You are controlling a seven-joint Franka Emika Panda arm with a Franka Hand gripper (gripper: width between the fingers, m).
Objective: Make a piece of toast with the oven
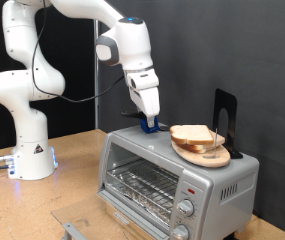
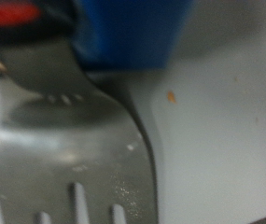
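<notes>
Gripper sits low over the oven top, near its rear corner twd the exterior view's left, fingers down at a small blue holder standing there. Can't tell if the claw is open or closed – fingertips are hidden behind/around the blue thing.

Piece of toast lies on a round wooden plate on top of the oven, just beside the gripper twd the exterior view's right, not touching it. Looks like 2–3 slices stacked, exact count unclear. A black upright stand is right behind the plate.

Wrist view: very close and blurry – a metal fork, tines pointing to the bottom of the frame, 3 slots visible, w/ blue block behind it and a bit of red at the edge.

Oven: 1, silver, glass door open, wire rack inside, 2 knobs visible at the front, small red dot above them. No readable writing anywhere. 1 arm, white, w/ base on the wooden table.
</notes>
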